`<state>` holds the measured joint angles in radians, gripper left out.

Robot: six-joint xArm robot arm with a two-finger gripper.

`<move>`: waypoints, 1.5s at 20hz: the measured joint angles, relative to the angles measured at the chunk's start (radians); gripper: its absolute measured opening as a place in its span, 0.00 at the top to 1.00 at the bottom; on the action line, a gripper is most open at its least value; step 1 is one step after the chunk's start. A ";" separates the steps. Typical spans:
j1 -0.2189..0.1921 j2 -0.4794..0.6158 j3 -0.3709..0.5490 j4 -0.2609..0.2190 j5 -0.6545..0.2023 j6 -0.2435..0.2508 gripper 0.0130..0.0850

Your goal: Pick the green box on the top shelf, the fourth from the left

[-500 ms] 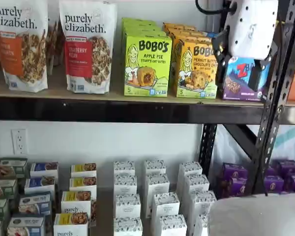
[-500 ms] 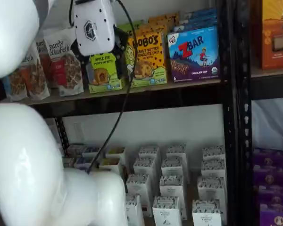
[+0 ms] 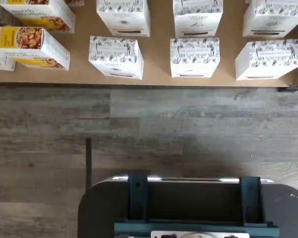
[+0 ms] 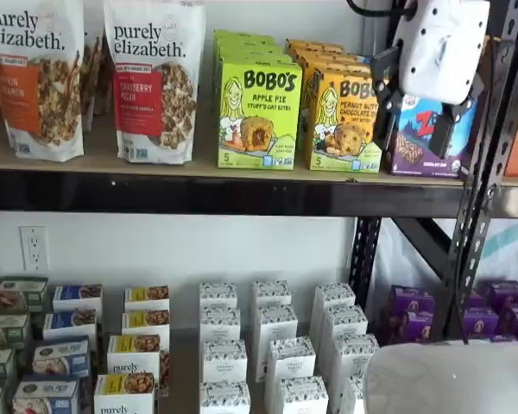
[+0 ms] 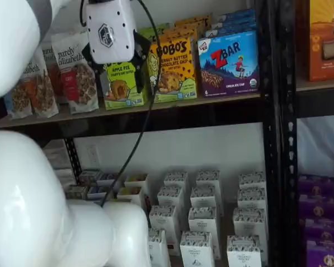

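Claw (image 4: pixel 421 112): glossy white rounded body, two black fingers (image 4: pixel 384 86) sticking out below it. In a shelf view the claw body carries a dark hexagon logo (image 5: pixel 106 35) on its flat white face. Black cable (image 5: pixel 142 119) runs from the top of the body and hangs in a long curve. Big smooth white arm links (image 5: pixel 28 206), glossy, rounded, with soft highlights, no visible screws. Wrist view: dark mount (image 3: pixel 188 203) with rounded corners, two teal brackets (image 3: pixel 138 197), a sliver of white round plate at the edge.
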<state>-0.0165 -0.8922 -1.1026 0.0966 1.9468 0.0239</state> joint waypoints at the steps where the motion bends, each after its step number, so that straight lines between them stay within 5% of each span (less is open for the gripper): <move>1: 0.005 0.000 0.001 -0.002 -0.005 0.004 0.00; 10: 0.084 0.018 0.006 -0.012 -0.055 0.075 0.00; 20: 0.271 0.075 -0.006 -0.072 -0.135 0.240 0.00; 27: 0.307 0.153 -0.027 -0.023 -0.204 0.286 0.00; 30: 0.333 0.189 -0.037 -0.039 -0.245 0.306 0.00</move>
<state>0.3166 -0.7028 -1.1398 0.0576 1.7021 0.3297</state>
